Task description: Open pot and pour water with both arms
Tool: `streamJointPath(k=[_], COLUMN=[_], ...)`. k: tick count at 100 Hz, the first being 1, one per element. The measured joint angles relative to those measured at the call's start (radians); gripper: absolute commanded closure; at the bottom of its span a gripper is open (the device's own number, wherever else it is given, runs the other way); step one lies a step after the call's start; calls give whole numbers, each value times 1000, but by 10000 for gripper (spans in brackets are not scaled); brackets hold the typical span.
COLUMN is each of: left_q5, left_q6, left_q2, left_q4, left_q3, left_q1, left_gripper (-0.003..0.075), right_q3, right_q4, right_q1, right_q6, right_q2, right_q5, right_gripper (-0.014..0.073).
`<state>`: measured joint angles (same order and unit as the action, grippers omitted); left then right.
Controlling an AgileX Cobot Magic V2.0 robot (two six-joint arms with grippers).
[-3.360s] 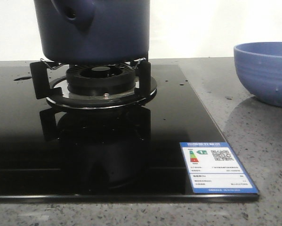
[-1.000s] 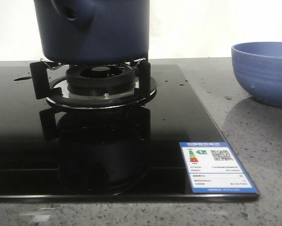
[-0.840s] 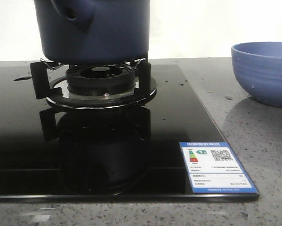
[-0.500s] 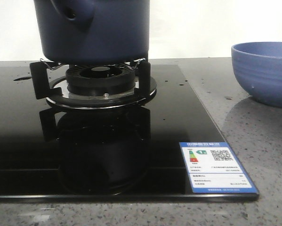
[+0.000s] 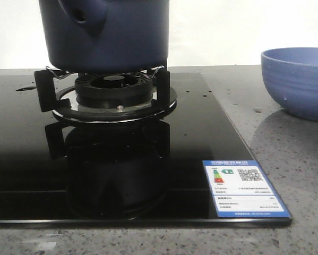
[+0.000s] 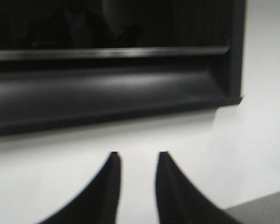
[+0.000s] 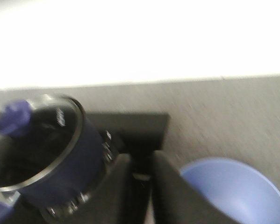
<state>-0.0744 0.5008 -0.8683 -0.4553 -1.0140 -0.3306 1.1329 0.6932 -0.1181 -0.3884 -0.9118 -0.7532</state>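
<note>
- You see the pot [image 5: 108,34] at the upper left of the front view, on the burner [image 5: 113,90].
- The burner sits on the hob [image 5: 95,159], which fills the left and centre of the frame.
- A label [image 5: 245,187] lies on the hob's lower right corner.
- The bowl [image 5: 297,79] stands at the right edge, on the counter [image 5: 286,154] beside the hob, well apart from the pot.

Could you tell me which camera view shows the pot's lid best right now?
The right wrist view: it looks down on the pot, showing a glass lid with a blue knob still on, though blurred. The front view cuts the pot off below its rim, so no lid shows. The left wrist view shows no pot.
</note>
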Motion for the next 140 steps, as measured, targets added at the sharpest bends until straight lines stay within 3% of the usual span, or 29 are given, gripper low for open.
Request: streamJointPath(k=[13, 26, 53, 72, 91, 140], left_q5=[-155, -166, -92, -92, -96, -102], left_q6=[2, 2, 2, 2, 2, 2], left_q2=[74, 196, 547, 760, 851, 853], left_q4=[6, 1, -87, -125, -159, -168], left_q3=[18, 126, 508, 673, 724, 754], left_q1=[157, 261, 281, 281, 281, 281], left_gripper=[741, 741, 741, 741, 741, 741], right_q3=[-115, -264, -629, -813, -853, -853], right_q4=[109, 133, 157, 160, 160, 161], right_q1=[0, 0, 0, 0, 0, 0], right_q6=[-157, -295, -380, -383, -383, -383], right_q2=[70, 171, 509, 700, 763, 765], right_q5=[127, 214, 403, 429, 410, 401], right_gripper=[657, 657, 657, 657, 657, 657])
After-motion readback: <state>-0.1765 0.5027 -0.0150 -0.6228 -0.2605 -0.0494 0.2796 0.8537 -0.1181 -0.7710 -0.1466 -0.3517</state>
